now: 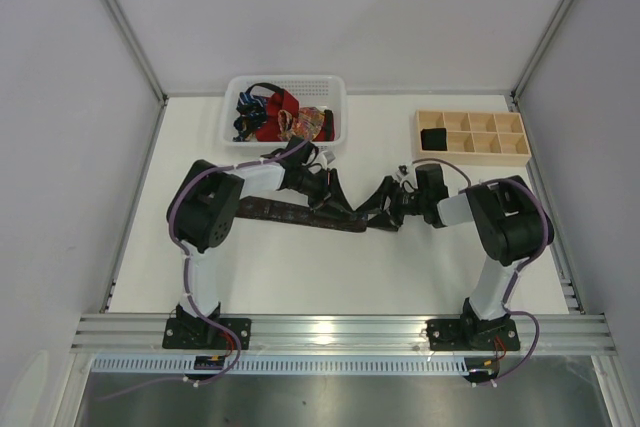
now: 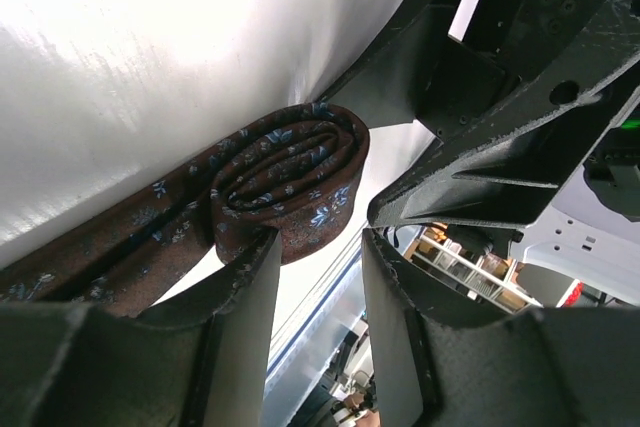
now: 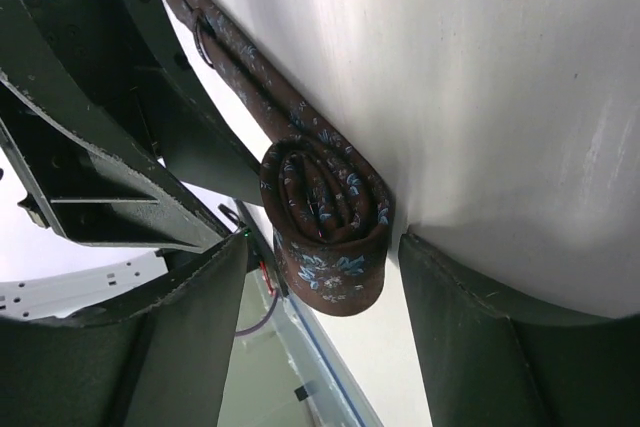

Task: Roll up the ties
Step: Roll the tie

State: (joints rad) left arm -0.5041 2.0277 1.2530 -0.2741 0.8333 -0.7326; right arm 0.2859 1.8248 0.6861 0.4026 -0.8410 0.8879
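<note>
Fabric of the dark brown tie [image 1: 290, 212] is wound at one end into a tight coil [image 2: 290, 177], standing on edge on the white table [image 1: 300, 267] about mid-table between the two arms. The rest of its length lies flat and straight, trailing off toward the left arm. That flat tail probably matters, since a straight run lets the roll advance without skewing.

The right gripper [image 3: 322, 245] straddles the coil with its jaws spread. One finger sits just beside the roll and the other stands a little off, so it brackets the coil rather than clamps it, likely to stop the turns from springing loose. The left gripper [image 2: 320, 239] is also unclenched with part of the coil in the gap between its fingers. One fingertip [image 2: 250, 287] meets the coil's lower edge — a steadying prop, by the look of it.

Farther back, other ties [image 1: 280, 117] are heaped in the white mesh basket [image 1: 232, 132]. One compartment of the wooden tray [image 1: 470, 157] holds a dark roll [image 1: 433, 137] — presumably a finished tie.
</note>
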